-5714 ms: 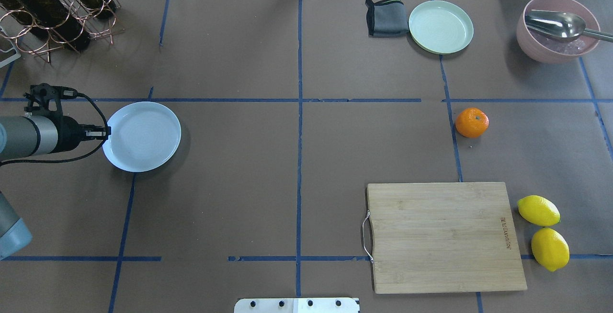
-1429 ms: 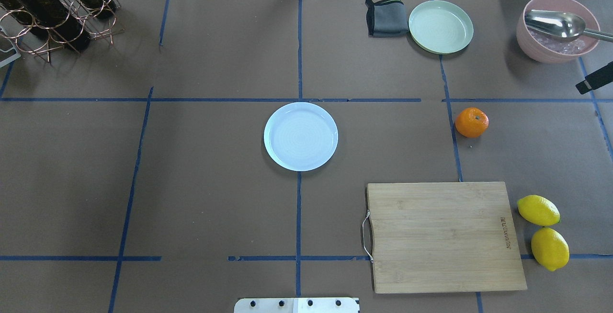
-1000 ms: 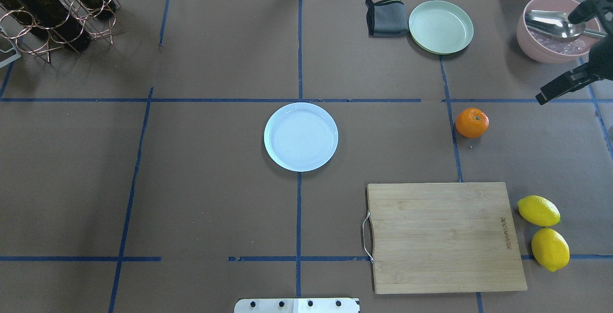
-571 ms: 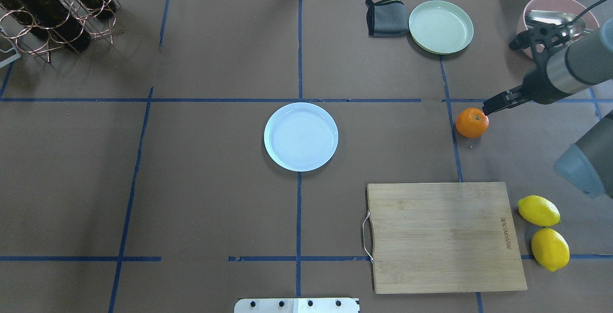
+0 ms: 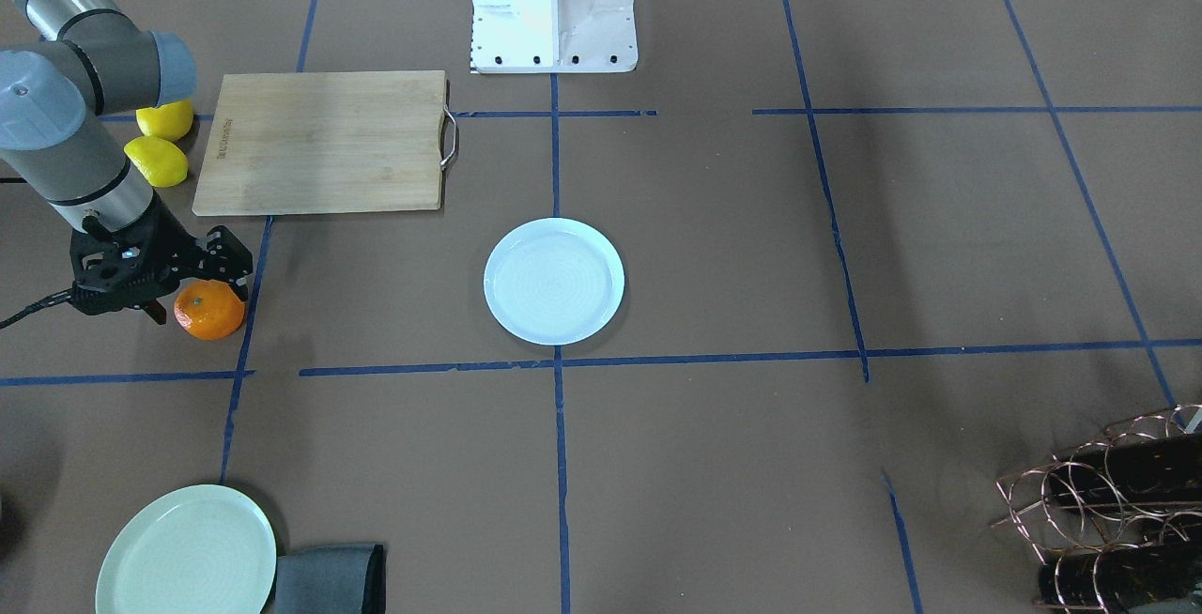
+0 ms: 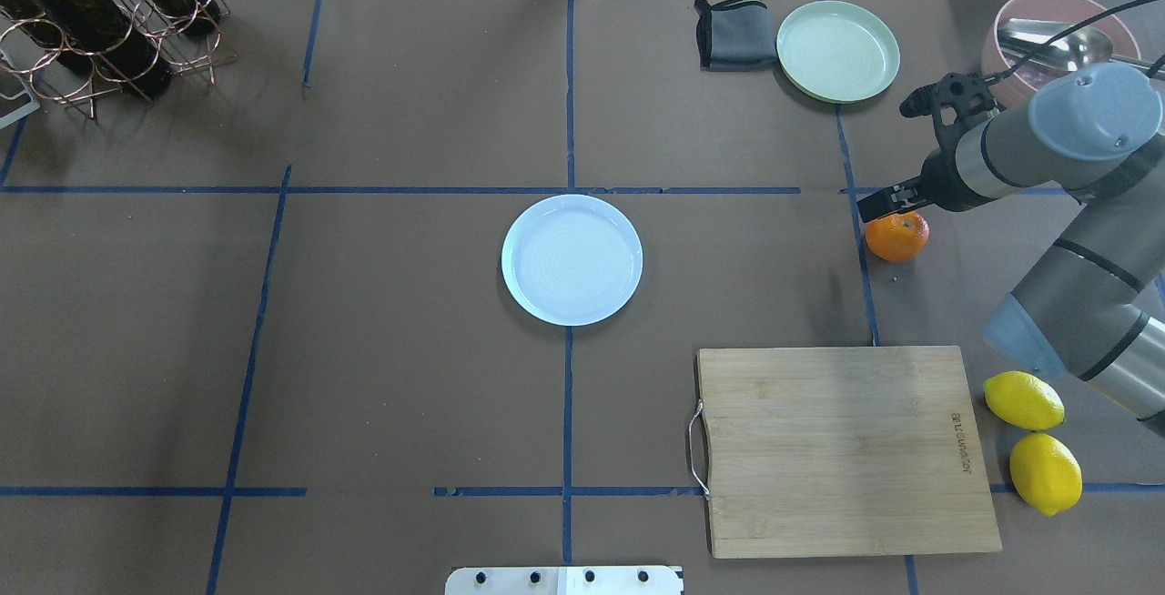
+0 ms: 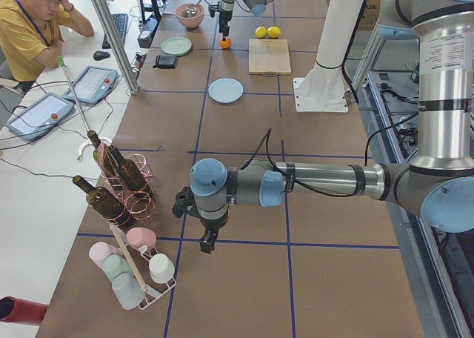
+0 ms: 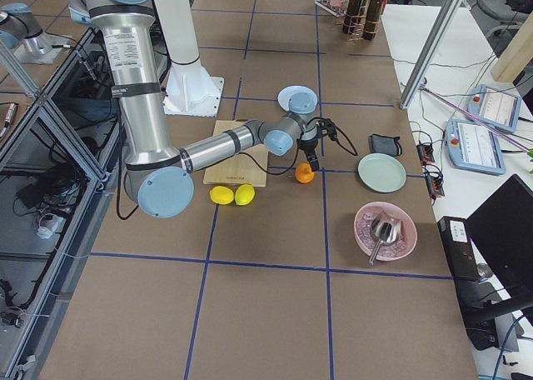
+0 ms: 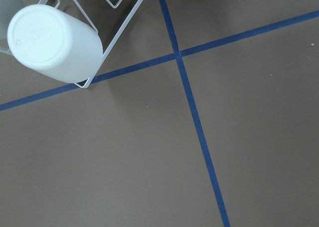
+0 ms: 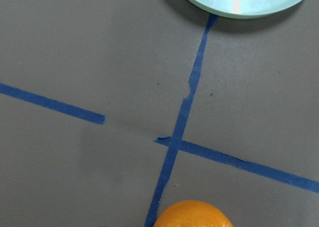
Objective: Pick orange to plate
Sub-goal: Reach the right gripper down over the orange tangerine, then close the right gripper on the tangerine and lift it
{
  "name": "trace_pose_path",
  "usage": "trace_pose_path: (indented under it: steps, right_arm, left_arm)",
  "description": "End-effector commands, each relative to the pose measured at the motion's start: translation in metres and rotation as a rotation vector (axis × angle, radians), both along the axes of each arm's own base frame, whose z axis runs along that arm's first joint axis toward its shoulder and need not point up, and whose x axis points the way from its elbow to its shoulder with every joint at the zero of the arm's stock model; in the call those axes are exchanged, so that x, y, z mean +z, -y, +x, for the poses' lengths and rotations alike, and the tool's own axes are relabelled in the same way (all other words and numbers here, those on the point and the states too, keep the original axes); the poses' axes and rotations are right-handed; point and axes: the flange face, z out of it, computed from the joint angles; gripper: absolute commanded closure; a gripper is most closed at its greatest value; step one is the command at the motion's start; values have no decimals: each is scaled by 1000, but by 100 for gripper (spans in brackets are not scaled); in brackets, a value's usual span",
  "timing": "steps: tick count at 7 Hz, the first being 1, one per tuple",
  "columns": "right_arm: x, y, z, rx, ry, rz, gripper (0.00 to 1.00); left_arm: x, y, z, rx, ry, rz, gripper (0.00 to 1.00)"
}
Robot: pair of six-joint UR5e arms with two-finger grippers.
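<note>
The orange (image 6: 897, 238) rests on the brown table at the right, by a blue tape line. My right gripper (image 5: 197, 287) hangs just over it, open, with one finger on each side of the fruit. The right wrist view catches only the top of the orange (image 10: 194, 215) at its bottom edge. The white, faintly bluish plate (image 6: 572, 258) sits empty at the table's centre, well left of the orange. My left gripper (image 7: 207, 243) shows only in the exterior left view, well above the table near a cup rack (image 7: 133, 267); I cannot tell whether it is open or shut.
A pale green plate (image 6: 838, 51) and a grey cloth (image 6: 733, 31) lie beyond the orange. A pink bowl (image 8: 385, 230) holds a metal spoon. A wooden cutting board (image 6: 846, 449) and two lemons (image 6: 1024, 400) lie nearer the robot. A wine rack (image 6: 100, 13) occupies the far left corner.
The plate went from the table's left to its centre and the left arm left the overhead view. The right arm then came in from the right edge and reached the orange.
</note>
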Motion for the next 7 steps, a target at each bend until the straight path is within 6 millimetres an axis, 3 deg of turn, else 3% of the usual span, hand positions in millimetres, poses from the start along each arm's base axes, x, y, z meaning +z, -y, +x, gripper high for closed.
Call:
trace_pose_path:
  steps: [1,4,5,6,7]
  right_arm:
    - [19,-3,-16,-7,-40,-6,0]
    - [37,-8,-28,-16,-79,-10,0]
    - [34,-7,-30,-13,-76,-9,29]
    - [32,-8,-29,-14,-72,-6,76]
    - [18,-9,-28,-11,-54,8,96]
  left_arm:
    - [0,0,0,2,-1,0,0]
    - [-2,0,0,2,-1,5,0]
    - [0,0,0,2,-1,2,0]
    - [-2,0,0,2,-1,5,0]
    - [-2,0,0,2,-1,5,0]
